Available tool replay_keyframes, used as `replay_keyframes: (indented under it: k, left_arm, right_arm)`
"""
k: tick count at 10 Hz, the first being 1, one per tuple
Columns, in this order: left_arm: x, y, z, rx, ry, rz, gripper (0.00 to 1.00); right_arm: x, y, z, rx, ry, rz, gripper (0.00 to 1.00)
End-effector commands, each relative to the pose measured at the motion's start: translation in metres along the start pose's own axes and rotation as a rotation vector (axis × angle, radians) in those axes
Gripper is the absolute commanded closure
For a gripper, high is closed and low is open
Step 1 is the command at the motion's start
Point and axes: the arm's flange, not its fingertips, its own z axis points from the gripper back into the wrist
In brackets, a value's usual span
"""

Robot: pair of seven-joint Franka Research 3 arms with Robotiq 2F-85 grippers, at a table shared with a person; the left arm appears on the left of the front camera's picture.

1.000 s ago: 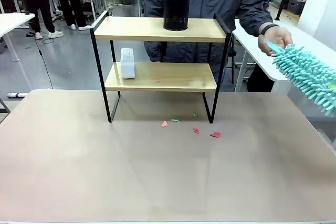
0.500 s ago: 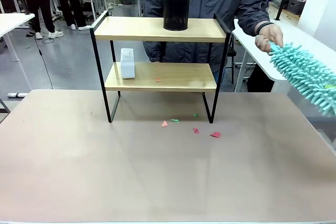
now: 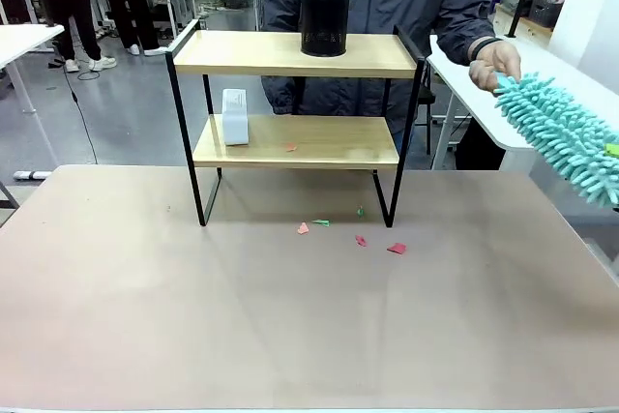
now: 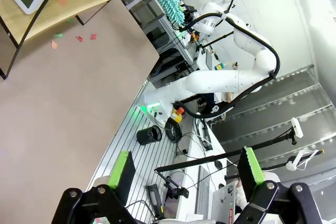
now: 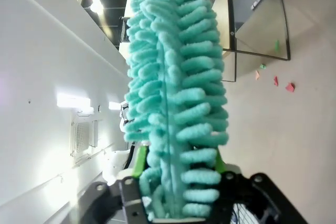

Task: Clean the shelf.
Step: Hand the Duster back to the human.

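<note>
Teal duster up at my right, shelf off to the left of it!

Fluffy teal strands sit between the pads of my right tool, and the person's hand is at the duster's far tip; whether my pads are truly clamping it or only standing around it, I can't tell. My left tool hangs spread wide with nothing in it, out past the tabletop edge. The shelf stands at the far middle of the tabletop, its long boards running left to right, and the duster's long axis slants up toward it. My right arm is clearly the nearer one. Paper scraps lie in front of the shelf legs, one on the lower board. The duster's handle is in the person's hand.
</note>
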Motion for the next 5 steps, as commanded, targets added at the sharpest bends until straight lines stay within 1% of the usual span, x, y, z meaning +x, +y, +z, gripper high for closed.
replay_keyframes:
  k: [1, 3, 4, 5]
  left_arm:
    - [-0.001, -0.002, 0.000, 0.003, 0.016, -0.017, 0.00]
    - [-0.001, -0.002, 0.000, 0.003, 0.016, -0.017, 0.00]
    - [-0.001, -0.002, 0.000, 0.003, 0.016, -0.017, 0.00]
    - [-0.001, -0.002, 0.000, 0.003, 0.016, -0.017, 0.00]
  right_arm:
    - [-0.027, 0.018, -0.013, 0.016, 0.011, 0.050, 0.00]
    - [-0.042, 0.050, -0.016, 0.060, 0.066, 0.111, 0.00]
    - [-0.051, 0.071, -0.019, 0.043, 0.091, 0.118, 0.00]
    - [-0.063, 0.093, -0.025, 0.040, 0.138, 0.107, 0.00]
